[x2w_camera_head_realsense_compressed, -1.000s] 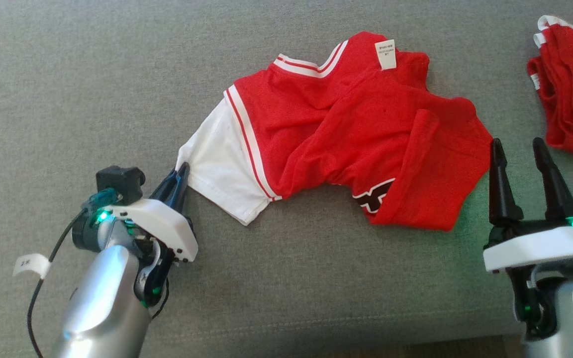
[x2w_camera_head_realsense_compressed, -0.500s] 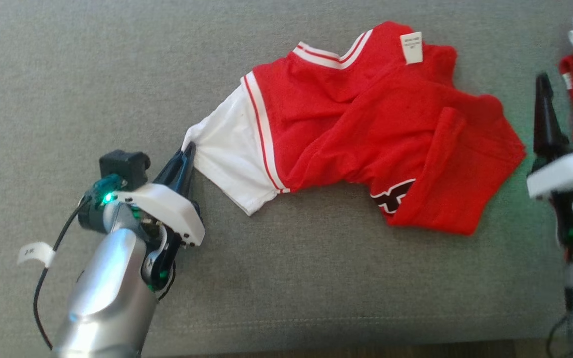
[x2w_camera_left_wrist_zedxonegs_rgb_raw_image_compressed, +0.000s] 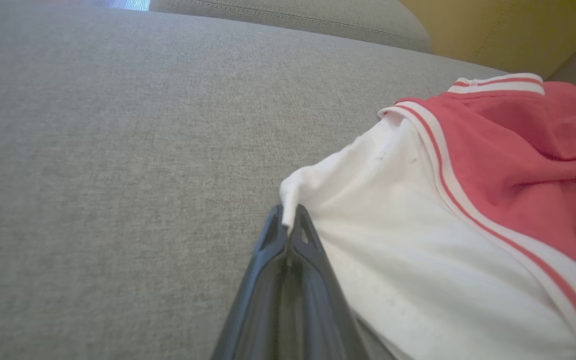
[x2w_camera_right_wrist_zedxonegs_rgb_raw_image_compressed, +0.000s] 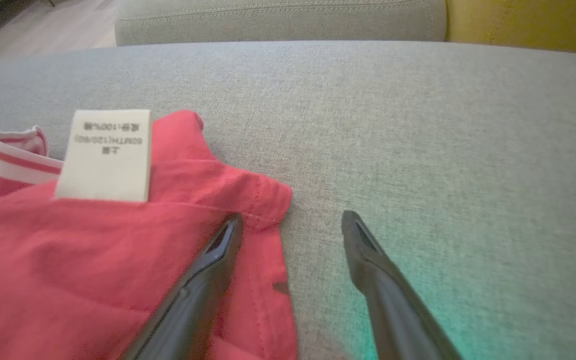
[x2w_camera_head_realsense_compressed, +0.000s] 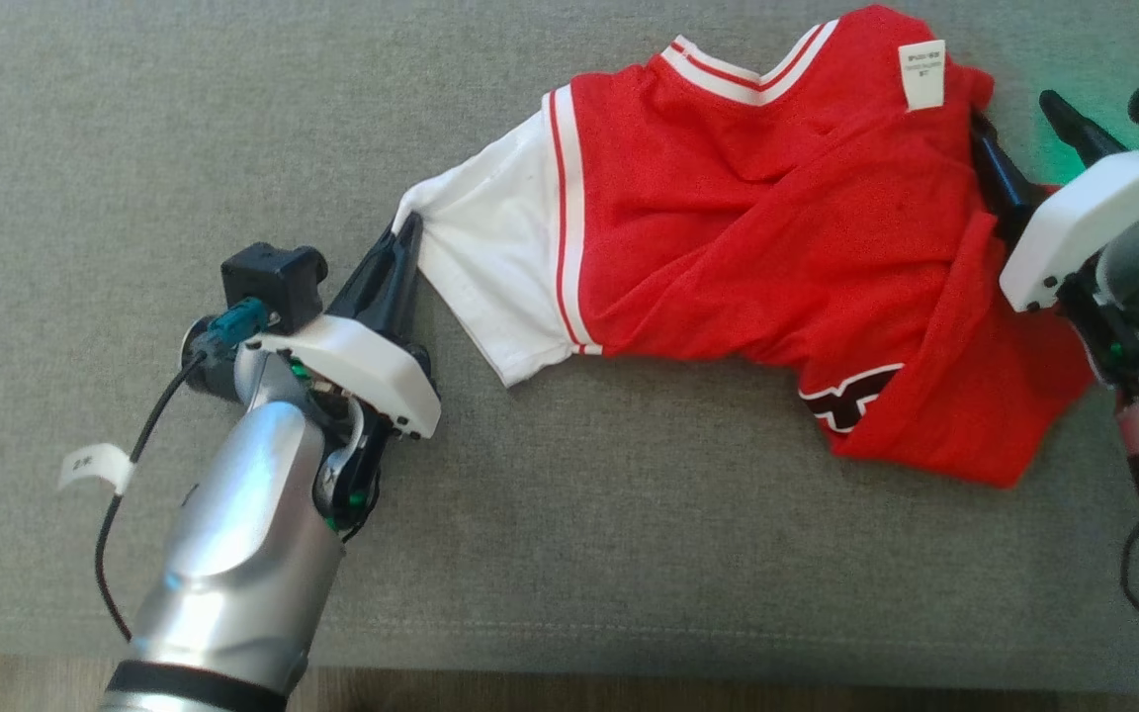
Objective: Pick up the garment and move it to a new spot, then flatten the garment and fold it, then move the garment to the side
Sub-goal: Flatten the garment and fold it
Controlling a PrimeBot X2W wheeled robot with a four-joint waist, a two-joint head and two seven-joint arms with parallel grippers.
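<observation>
The left gripper (x2w_camera_head_realsense_compressed: 409,227) was clamped on the corner of the shirt's (x2w_camera_head_realsense_compressed: 757,227) white sleeve (x2w_camera_head_realsense_compressed: 495,267). The shirt lay crumpled on the cushion (x2w_camera_head_realsense_compressed: 184,129), beyond its tips. The right gripper (x2w_camera_right_wrist_zedxonegs_rgb_raw_image_compressed: 292,216) was spread wide, holding nothing, one finger over the shirt's edge, the other over bare cushion.

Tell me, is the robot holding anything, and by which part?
The left gripper is shut on the garment, pinching the end of its white sleeve. The right gripper is open, holding nothing.

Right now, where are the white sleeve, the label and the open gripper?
white sleeve (x2w_camera_head_realsense_compressed: 490,259), head view, its middle.
label (x2w_camera_right_wrist_zedxonegs_rgb_raw_image_compressed: 105,155), right wrist view, its centre.
right gripper (x2w_camera_right_wrist_zedxonegs_rgb_raw_image_compressed: 292,216), right wrist view, midway between fingertips.
</observation>
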